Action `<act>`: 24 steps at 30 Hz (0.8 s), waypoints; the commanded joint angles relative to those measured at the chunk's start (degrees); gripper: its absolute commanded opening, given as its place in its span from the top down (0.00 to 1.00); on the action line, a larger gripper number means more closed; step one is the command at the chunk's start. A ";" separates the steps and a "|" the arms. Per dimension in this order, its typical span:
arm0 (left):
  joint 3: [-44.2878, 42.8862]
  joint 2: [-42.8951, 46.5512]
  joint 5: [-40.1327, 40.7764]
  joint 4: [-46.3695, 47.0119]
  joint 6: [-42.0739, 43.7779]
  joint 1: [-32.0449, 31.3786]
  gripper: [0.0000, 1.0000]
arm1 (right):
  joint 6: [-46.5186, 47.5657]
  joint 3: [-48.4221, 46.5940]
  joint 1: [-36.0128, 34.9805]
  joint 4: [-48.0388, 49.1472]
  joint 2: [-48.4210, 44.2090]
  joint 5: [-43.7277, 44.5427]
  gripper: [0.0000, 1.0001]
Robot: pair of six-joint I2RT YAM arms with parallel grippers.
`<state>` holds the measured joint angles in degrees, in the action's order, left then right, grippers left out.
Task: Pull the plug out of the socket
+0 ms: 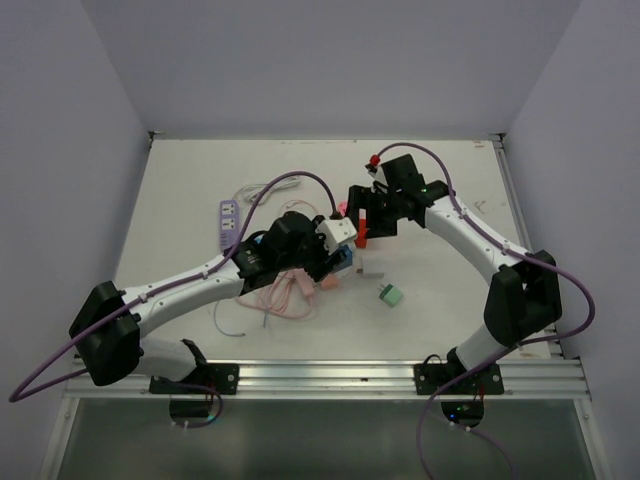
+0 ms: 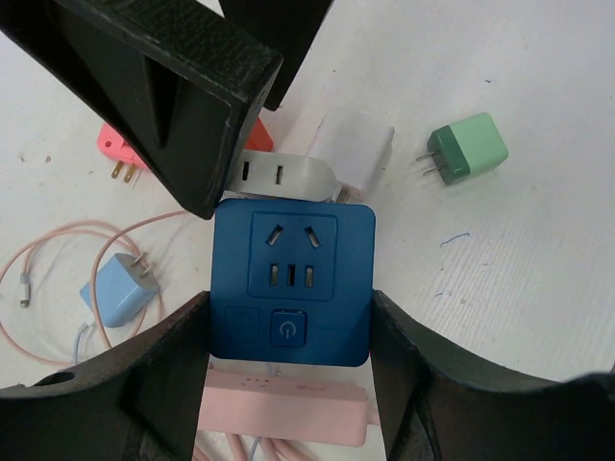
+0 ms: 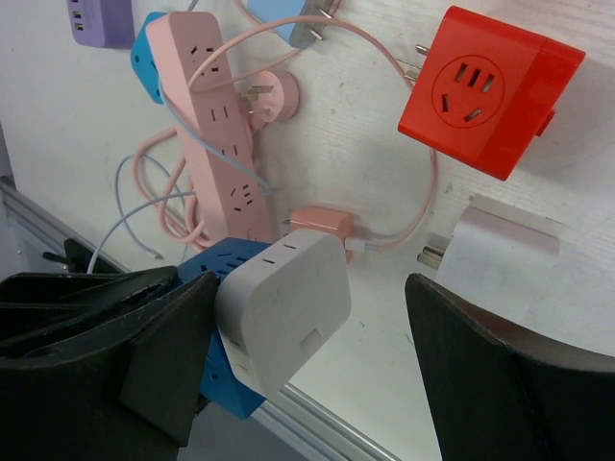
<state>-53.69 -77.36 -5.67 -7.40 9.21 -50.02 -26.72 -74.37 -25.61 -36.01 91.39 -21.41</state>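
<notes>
One blue socket clamped in left claw | right claw apart around white plug | junction visible: both wrist views

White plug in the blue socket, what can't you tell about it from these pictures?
White plug prongs: both wrist views, buried in the blue socket.
Plug body: left wrist view, partly behind a finger of the right gripper.
Plug-socket joint: top view, too small to see.
</notes>
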 commanded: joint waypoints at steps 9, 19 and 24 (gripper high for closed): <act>-1.07 0.81 9.80 4.41 -0.60 0.10 1.00 | 0.09 -0.87 -0.06 -4.07 -1.48 8.75 0.18; 0.78 1.51 13.41 6.43 -2.62 1.50 1.00 | -2.11 2.12 0.82 -3.02 -4.20 9.91 0.20; 0.96 0.81 12.88 6.43 -3.67 2.64 1.00 | -2.72 4.05 0.73 -2.14 -4.47 8.23 0.21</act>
<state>-52.60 -77.71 2.37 -6.57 7.07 -49.45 -29.45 -71.70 -25.06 -35.24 89.17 -12.95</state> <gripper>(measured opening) 0.637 0.796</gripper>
